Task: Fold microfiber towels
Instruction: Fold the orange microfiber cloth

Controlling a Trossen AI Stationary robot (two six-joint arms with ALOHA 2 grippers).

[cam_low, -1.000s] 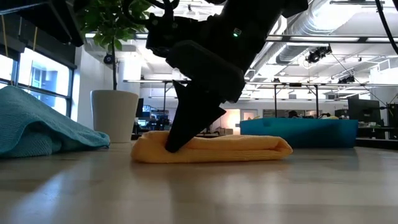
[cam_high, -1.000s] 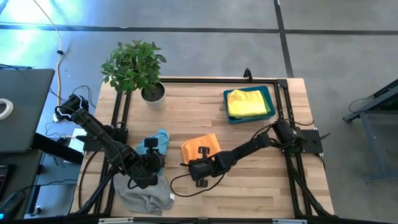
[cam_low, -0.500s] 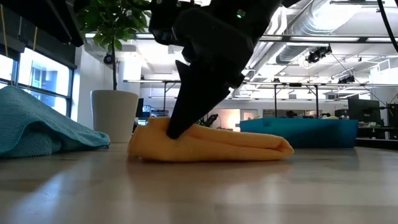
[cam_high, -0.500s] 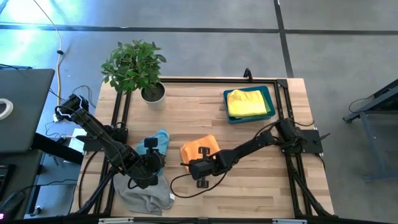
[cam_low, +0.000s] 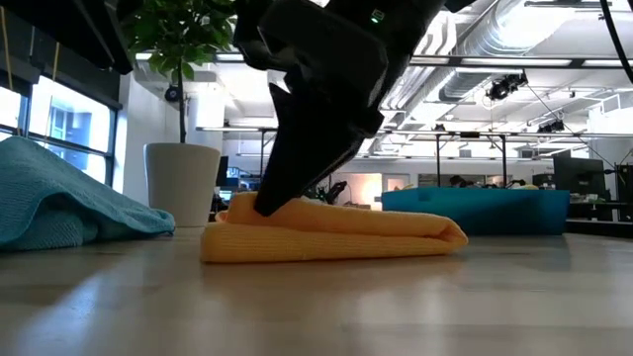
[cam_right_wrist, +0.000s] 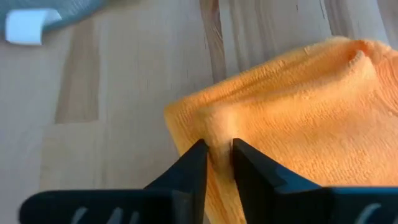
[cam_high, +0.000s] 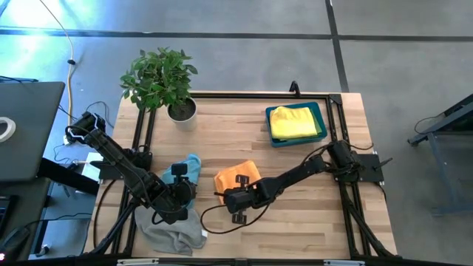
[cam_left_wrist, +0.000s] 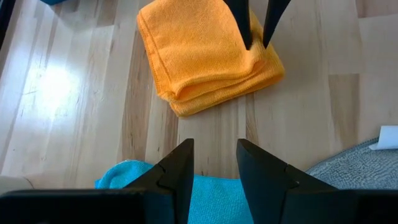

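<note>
1. the right gripper (cam_low: 265,206) sits higher and a little further toward the plant side than a second ago, its fingertips (cam_right_wrist: 200,152) pinched on the near-left corner of the orange towel (cam_high: 236,177).
2. that corner, flat on the table a second ago, now bunches up in a ridge at the fingertips in the low view.
3. seen from above, the towel's left edge has crept slightly left, and the right arm's wrist has shifted with it.
</note>
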